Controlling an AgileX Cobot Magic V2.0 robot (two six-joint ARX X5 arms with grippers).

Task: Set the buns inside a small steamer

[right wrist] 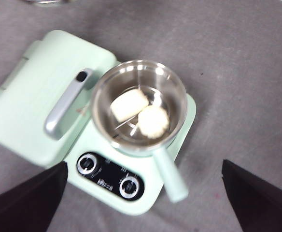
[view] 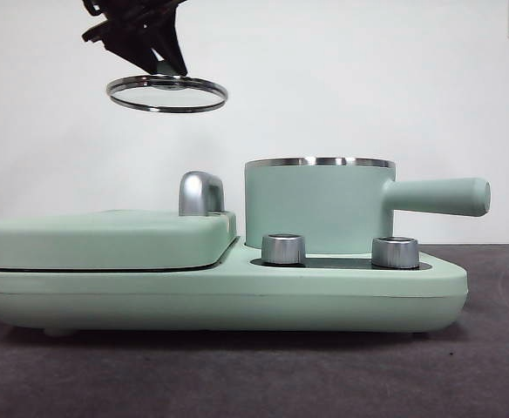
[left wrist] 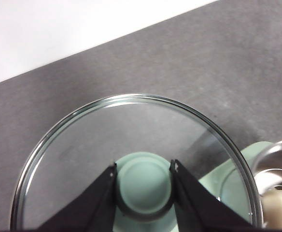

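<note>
Both buns (right wrist: 140, 113) lie inside the steamer (right wrist: 131, 72).

Grey table (view: 498, 366) carries mint-green cooker base (view: 237, 300).

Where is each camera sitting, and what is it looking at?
Front view: low at table height, looking level at the mint-green steamer pot; the left gripper holds the steel-rimmed glass lid above.
Left wrist view: looks down through that lid; black jaws clamp its green knob.
Right wrist view: high above, looking down on two white buns inside the pot; open jaws at its bottom corners.
All three share the pot.
</note>
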